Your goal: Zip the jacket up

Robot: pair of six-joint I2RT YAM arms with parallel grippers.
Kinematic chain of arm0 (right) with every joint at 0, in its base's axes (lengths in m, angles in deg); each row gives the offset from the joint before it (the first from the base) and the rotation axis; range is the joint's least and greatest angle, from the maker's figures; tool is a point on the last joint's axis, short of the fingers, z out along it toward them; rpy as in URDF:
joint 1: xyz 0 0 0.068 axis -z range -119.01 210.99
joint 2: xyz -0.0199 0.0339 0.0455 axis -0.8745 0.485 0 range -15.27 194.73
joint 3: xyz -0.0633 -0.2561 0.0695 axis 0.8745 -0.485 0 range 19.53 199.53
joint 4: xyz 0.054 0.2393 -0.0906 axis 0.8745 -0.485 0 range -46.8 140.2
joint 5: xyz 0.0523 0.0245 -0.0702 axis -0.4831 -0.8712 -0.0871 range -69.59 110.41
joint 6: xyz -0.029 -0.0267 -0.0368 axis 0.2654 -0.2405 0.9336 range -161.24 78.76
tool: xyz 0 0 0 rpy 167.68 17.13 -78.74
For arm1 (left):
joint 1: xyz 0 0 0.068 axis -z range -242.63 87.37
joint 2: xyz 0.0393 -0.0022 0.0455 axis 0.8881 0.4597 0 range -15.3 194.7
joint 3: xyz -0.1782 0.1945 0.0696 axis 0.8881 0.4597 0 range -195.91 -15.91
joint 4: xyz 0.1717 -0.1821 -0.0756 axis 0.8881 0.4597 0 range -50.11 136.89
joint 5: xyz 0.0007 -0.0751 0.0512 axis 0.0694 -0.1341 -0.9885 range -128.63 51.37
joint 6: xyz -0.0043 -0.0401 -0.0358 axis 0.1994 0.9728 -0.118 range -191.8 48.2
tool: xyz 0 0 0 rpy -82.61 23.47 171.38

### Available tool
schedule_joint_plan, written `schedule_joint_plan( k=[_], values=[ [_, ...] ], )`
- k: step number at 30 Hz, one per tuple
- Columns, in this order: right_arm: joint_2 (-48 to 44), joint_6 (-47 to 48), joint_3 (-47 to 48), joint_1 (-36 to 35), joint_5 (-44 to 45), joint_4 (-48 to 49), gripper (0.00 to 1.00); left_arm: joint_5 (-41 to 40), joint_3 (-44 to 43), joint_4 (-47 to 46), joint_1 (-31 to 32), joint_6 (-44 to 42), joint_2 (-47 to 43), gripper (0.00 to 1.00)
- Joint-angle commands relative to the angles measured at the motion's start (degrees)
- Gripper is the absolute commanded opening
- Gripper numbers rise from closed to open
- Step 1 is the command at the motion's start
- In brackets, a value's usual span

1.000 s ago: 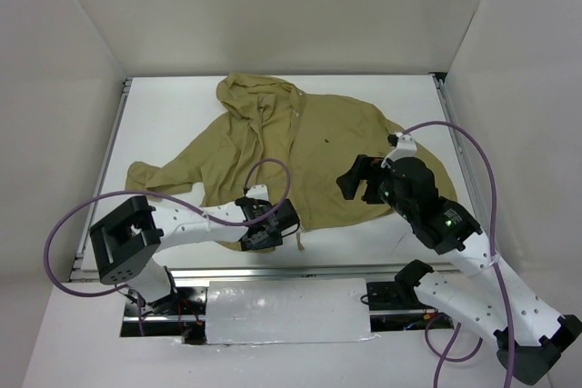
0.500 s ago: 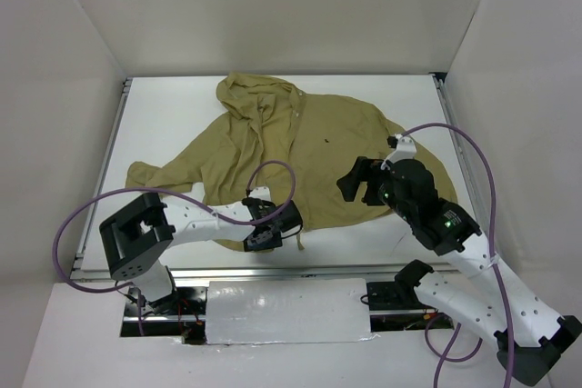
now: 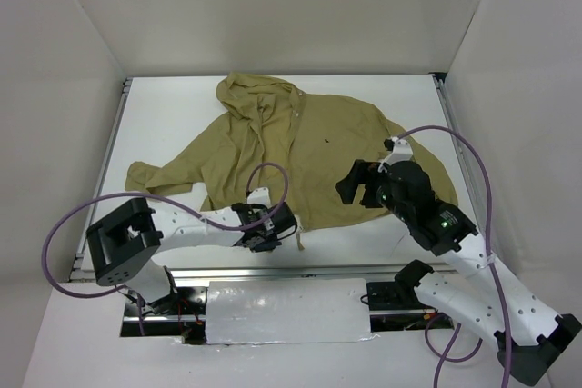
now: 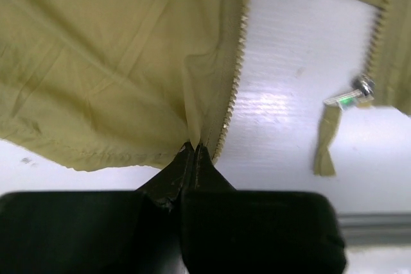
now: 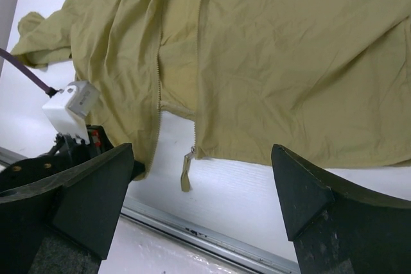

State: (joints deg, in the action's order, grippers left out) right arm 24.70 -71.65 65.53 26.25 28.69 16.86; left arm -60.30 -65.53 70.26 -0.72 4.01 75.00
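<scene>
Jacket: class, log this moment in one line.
left pincer: shut on jacket hem at zipper | right pincer: open above jacket | zipper: unzipped

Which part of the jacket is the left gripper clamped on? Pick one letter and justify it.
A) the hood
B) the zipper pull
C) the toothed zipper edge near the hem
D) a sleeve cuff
C: in the left wrist view the left gripper is shut on the jacket at its toothed zipper edge, just above the hem.

bg: your table (image 3: 173, 124) is white, matte | plain off-white walls (image 3: 273, 6) box you in on three sides | metal rail (image 3: 336, 271) along near edge | light soft, even
</scene>
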Motion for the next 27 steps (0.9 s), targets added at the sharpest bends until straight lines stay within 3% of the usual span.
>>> schedule_joint_plan(
  k=[1, 7, 13, 20, 27],
  values=[
    [1.0, 0.1, -1.5, -0.1, -1.9, 3.9, 0.94, 4.8, 4.6, -11.0, 0.0, -3.9, -3.7, 0.00],
    [6.3, 0.6, -5.6, -0.2, -10.6, 8.7, 0.87, 4.6, 16.0, -28.6, -1.1, -1.6, -19.9, 0.00],
    [17.8, 3.8, -6.1, -1.6, -16.4, 9.4, 0.74, -2.0, 23.0, -32.2, -2.1, 5.0, -30.9, 0.00],
    [30.1, 6.6, -1.4, -9.2, -6.6, 6.5, 0.55, -4.3, 24.0, -27.8, -2.7, 7.9, -34.4, 0.00],
    [38.2, 6.9, 2.5, -17.3, 3.2, 5.5, 0.55, -4.8, 25.9, -26.3, -2.9, 6.5, -37.7, 0.00]
  ],
)
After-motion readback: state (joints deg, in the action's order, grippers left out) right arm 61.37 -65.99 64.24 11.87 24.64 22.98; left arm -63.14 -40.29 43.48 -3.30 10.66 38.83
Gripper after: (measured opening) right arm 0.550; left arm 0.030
